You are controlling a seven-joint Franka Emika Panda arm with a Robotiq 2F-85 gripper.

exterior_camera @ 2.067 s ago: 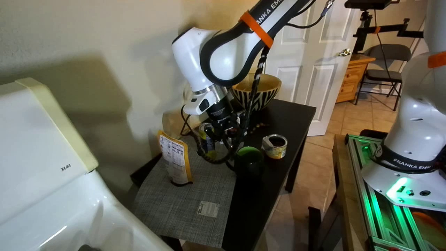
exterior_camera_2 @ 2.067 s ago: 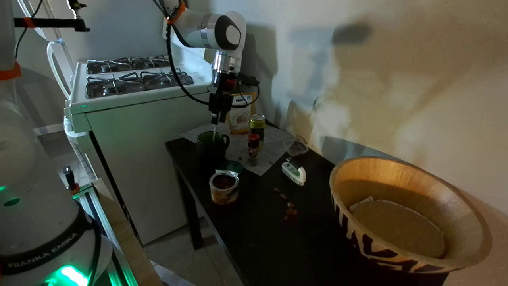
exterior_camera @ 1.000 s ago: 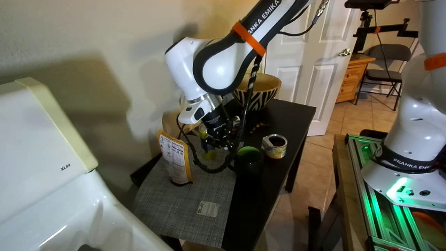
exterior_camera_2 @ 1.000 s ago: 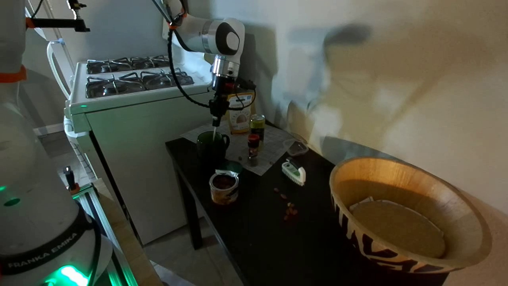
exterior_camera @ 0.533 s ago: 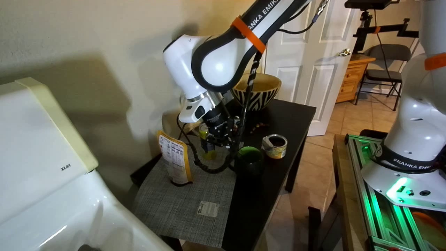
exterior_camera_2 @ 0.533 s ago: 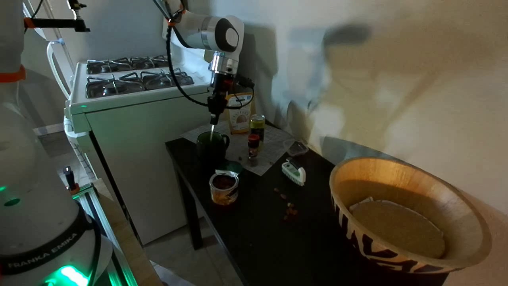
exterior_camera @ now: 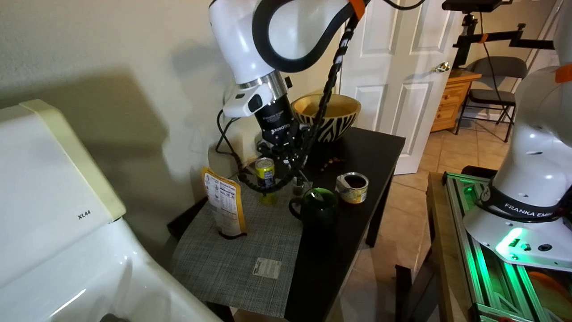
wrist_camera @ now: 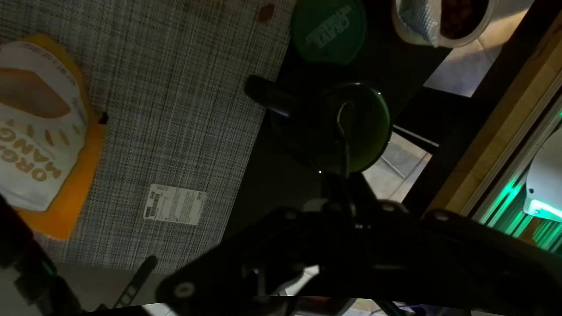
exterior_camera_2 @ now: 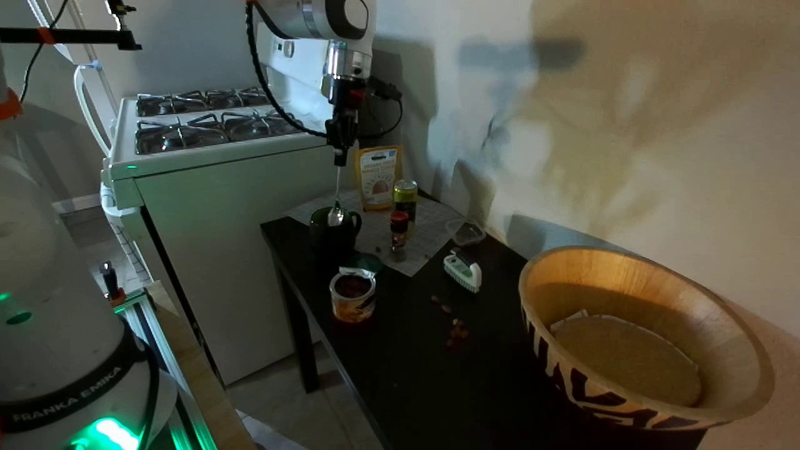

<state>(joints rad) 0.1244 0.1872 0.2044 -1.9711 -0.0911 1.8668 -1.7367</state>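
On a black table (exterior_camera_2: 437,387) beside a gas stove (exterior_camera_2: 237,219), a dark-green mug (exterior_camera_2: 332,241) sits beneath a Franka arm (exterior_camera: 250,49), cropped above. The gripper (exterior_camera_2: 340,160) points down, clamped tight on a metal spoon (exterior_camera_2: 336,215), its bowl at the mug's mouth; whether it dips inside is unclear.
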